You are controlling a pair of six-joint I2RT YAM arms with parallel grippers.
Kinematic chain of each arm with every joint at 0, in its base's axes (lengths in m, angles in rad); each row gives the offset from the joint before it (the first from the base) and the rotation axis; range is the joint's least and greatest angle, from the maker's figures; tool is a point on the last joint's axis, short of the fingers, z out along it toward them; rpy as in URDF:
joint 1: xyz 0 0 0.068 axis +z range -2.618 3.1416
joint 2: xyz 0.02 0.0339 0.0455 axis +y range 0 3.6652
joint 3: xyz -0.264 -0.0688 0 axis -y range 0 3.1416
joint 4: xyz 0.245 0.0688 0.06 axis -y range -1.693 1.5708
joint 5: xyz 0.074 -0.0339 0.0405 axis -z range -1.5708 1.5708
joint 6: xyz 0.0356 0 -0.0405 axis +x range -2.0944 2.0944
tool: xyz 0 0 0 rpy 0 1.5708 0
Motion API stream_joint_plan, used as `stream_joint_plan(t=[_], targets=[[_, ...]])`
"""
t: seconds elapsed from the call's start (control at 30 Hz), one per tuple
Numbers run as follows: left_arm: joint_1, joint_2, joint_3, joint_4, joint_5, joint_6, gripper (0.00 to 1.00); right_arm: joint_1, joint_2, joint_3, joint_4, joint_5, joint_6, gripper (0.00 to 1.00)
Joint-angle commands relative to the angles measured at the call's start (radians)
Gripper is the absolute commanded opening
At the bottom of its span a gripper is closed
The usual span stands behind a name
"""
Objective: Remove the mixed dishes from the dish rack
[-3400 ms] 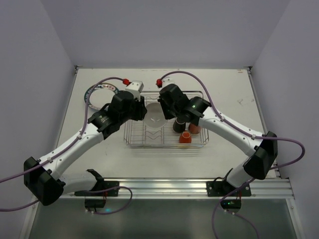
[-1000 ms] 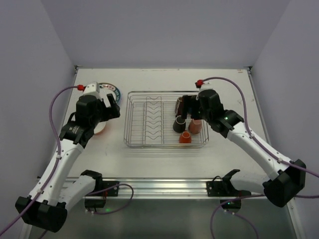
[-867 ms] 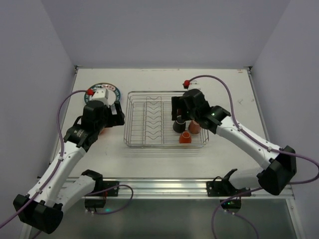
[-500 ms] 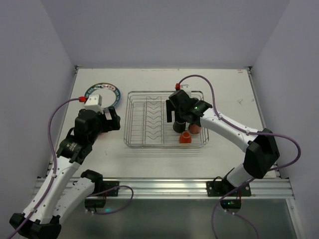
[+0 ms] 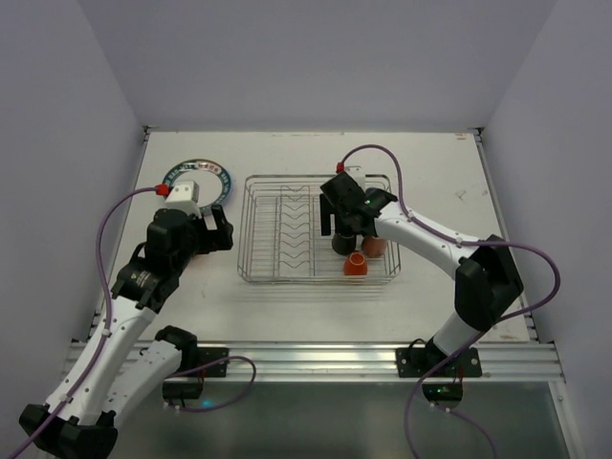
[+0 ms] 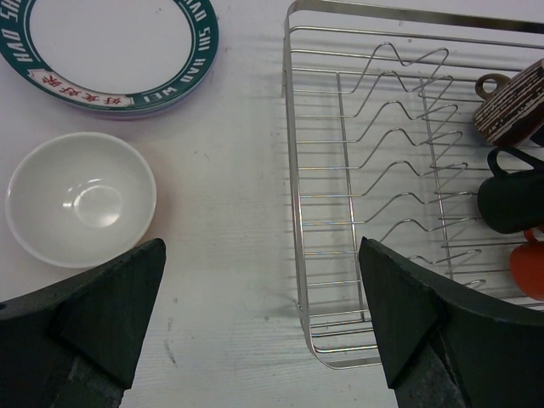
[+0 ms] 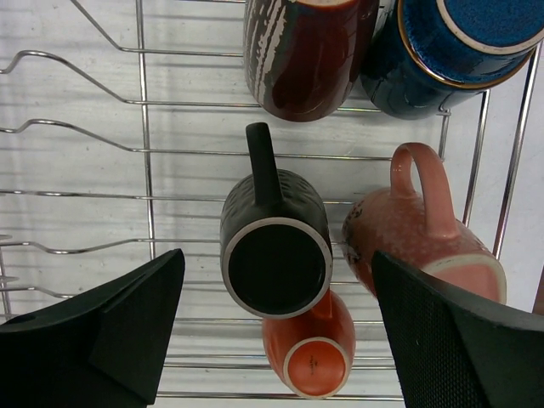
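The silver wire dish rack [image 5: 277,229] stands mid-table. Five mugs lie at its right end: black [image 7: 276,246], orange [image 7: 310,353], pink [image 7: 416,234], maroon [image 7: 302,55] and blue [image 7: 450,51]. My right gripper [image 7: 280,327] hovers open above the black mug, one finger on each side, touching nothing. Left of the rack [image 6: 293,170], a stack of plates [image 6: 110,47] with a dark-rimmed white one on top lies on the table. A bowl [image 6: 81,198], white inside, sits beside it. My left gripper [image 6: 259,331] hangs open and empty over the table between bowl and rack.
The zigzag plate dividers [image 6: 391,144] in the rack's left and middle parts hold nothing. Purple cables loop off both wrists. The table is walled at the left, back and right. In the top view the left arm [image 5: 172,249] covers the bowl.
The right gripper has come down and settled over the black mug, its jaws narrowing slightly. The left gripper has moved left towards the plates and bowl and opened wide.
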State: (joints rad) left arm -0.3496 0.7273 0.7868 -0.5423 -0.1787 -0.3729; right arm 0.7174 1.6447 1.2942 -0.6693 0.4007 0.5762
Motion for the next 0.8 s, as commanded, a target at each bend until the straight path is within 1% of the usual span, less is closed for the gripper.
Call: stream_joint_plan(t=[0.0,0.2,0.23,0.33,0.47,0.6,0.63,0.7,0.73,0.77], targets=[[-0.011,-0.002,-0.008,0.031,0.016,0.031,1.00,-0.012,0.009,0.022,0.007,-0.020,0.014,0.92],[-0.012,0.004,-0.008,0.035,0.021,0.032,1.00,-0.012,0.036,0.016,0.023,-0.037,0.010,0.86],[-0.012,0.004,-0.008,0.033,0.022,0.032,1.00,-0.012,0.040,0.016,0.028,-0.036,0.010,0.83],[-0.014,0.007,-0.008,0.035,0.024,0.032,1.00,-0.013,0.047,0.020,0.033,-0.040,0.005,0.77],[-0.014,0.008,-0.008,0.035,0.027,0.034,1.00,-0.013,0.066,0.024,0.033,-0.046,0.013,0.77],[-0.015,0.006,-0.008,0.035,0.028,0.034,1.00,-0.013,0.082,0.024,0.033,-0.043,0.013,0.72],[-0.015,0.006,-0.008,0.036,0.028,0.034,1.00,-0.013,0.086,0.024,0.033,-0.042,0.013,0.68],[-0.015,0.004,-0.008,0.036,0.028,0.035,1.00,-0.013,0.086,0.022,0.037,-0.040,0.011,0.64],[-0.015,0.004,-0.008,0.036,0.028,0.035,1.00,-0.013,0.086,0.022,0.037,-0.039,0.011,0.58],[-0.015,0.004,-0.008,0.036,0.028,0.035,1.00,-0.013,0.084,0.022,0.037,-0.039,0.010,0.55]])
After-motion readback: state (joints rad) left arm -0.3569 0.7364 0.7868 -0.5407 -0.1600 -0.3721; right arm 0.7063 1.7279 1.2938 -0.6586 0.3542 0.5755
